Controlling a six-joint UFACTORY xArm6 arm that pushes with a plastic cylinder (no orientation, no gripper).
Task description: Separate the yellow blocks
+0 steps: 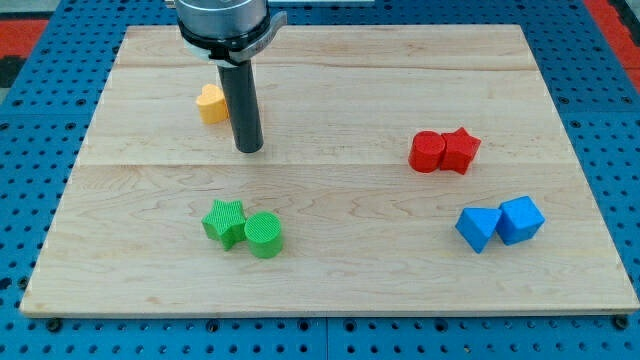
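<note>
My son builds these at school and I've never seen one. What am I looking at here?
This is one camera's view of a wooden board on a blue pegboard. The dark rod coming down from the view's top is the robot arm's pushing stick; its tip rests on the board and holds nothing. A yellow block sits just left of the rod, partly hidden. Below lie two green blocks touching, at right two red blocks, and lower right two blue blocks.

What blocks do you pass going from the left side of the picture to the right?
Yellow block → green star → green cylinder → red cylinder → red star → blue block → blue cube.
</note>
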